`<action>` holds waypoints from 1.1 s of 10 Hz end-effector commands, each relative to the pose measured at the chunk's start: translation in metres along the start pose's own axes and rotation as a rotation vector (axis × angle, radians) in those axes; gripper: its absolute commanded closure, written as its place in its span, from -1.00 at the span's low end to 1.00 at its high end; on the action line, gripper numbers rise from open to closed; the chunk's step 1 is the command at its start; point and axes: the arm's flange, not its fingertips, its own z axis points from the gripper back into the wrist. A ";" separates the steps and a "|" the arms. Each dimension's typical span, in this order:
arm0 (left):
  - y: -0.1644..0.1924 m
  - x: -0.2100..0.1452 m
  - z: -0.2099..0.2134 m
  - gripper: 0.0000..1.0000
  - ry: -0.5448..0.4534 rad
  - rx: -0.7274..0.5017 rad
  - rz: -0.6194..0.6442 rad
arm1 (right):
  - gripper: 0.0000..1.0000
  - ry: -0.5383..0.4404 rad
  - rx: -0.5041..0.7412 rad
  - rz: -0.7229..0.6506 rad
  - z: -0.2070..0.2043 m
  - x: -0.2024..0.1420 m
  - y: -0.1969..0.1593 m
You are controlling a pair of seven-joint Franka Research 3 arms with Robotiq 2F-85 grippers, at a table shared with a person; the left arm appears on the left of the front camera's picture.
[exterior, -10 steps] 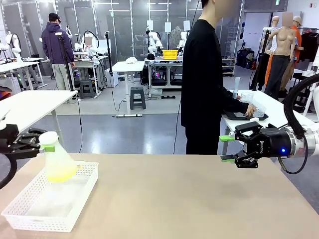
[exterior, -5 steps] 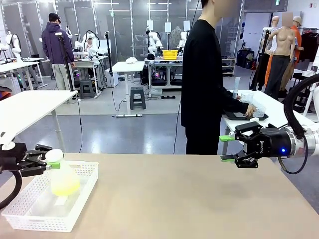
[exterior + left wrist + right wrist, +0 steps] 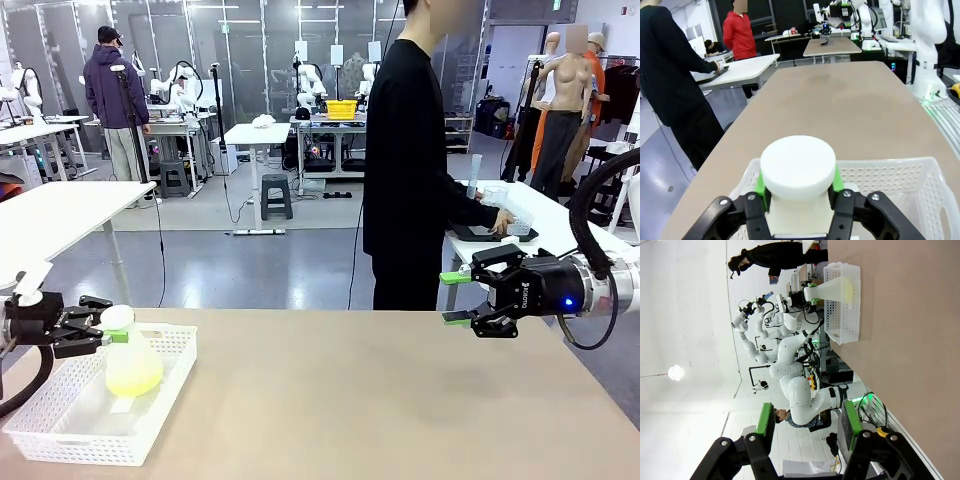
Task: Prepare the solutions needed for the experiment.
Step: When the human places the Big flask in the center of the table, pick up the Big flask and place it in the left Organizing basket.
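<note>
- While the conical flask [image 3: 130, 362] stands in the white perforated basket [image 3: 160, 400] at the table's left end, yellow-green solution [image 3: 133, 380] pools in its base
- The left gripper [image 3: 108, 333] brackets its white cap [image 3: 797, 167], green pads beside the neck; whether they clamp it is unclear
- The right gripper [image 3: 456, 298] hangs open and empty over the table [image 3: 400, 400], well apart

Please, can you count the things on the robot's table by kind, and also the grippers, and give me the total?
Conical flask with yellow-green solution: 1
White perforated basket: 1
Grippers, the left gripper at the flask's neck, the right gripper above the table: 2
Total: 4
</note>
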 end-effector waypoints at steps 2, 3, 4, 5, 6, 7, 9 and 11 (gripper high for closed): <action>0.008 -0.005 -0.002 -0.72 0.015 -0.037 0.043 | -0.37 0.002 0.007 0.006 -0.001 0.000 0.002; 0.010 -0.005 0.002 -0.81 0.018 -0.032 0.054 | -0.37 0.002 0.007 0.006 -0.001 0.000 0.002; 0.012 -0.003 0.005 -0.71 0.031 -0.030 0.061 | -0.37 0.002 0.007 0.006 -0.001 0.000 0.002; 0.013 -0.001 0.006 -1.00 0.036 -0.033 0.068 | -0.37 0.002 0.007 0.006 -0.001 0.000 0.002; 0.015 0.001 0.008 -1.00 0.037 -0.024 0.075 | -0.37 0.002 0.007 0.006 -0.001 0.000 0.002; 0.017 0.000 0.012 -1.00 0.037 -0.011 0.085 | -0.37 0.002 0.007 0.006 -0.001 0.000 0.002; 0.021 -0.003 0.013 -1.00 0.026 0.002 0.116 | -0.37 0.002 0.007 0.006 -0.001 0.000 0.002; 0.016 -0.005 0.013 -1.00 0.009 0.011 0.094 | -0.37 0.002 0.007 0.006 -0.001 0.000 0.002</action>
